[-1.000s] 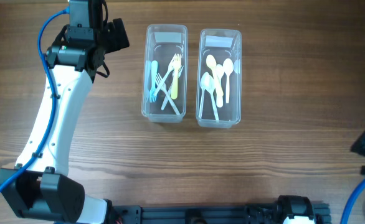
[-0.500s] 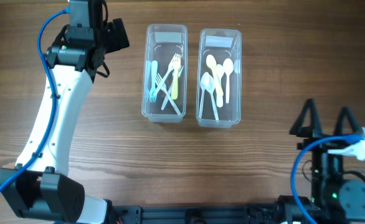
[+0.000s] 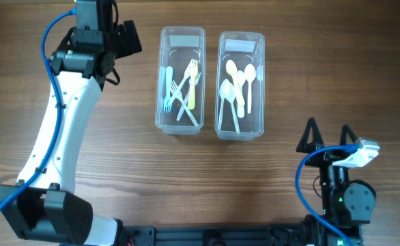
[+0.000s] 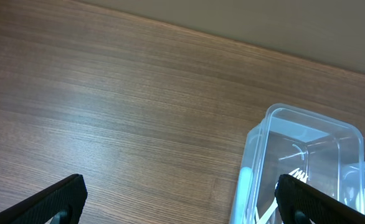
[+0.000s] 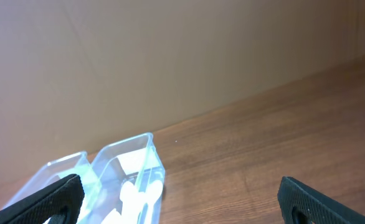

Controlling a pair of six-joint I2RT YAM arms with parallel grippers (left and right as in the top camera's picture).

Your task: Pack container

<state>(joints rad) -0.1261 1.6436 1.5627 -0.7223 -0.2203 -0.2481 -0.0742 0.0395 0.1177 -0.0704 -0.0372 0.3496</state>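
Two clear plastic containers stand side by side at the table's middle back. The left container (image 3: 180, 80) holds several forks in blue, white and yellow. The right container (image 3: 241, 83) holds several spoons in yellow and white. My left gripper (image 3: 126, 38) is open and empty, just left of the left container, which shows in the left wrist view (image 4: 294, 168). My right gripper (image 3: 328, 137) is open and empty at the front right, below and right of the spoon container, which shows in the right wrist view (image 5: 129, 180).
Bare wooden table (image 3: 289, 41) surrounds the containers. The left arm (image 3: 63, 123) runs from the front left corner up to the back left. The right arm's base (image 3: 347, 198) sits at the front right edge.
My right arm has swung in from the right edge and moved left toward the containers, its open fingers now level and pointing to the back at the front right. The left arm has not moved.
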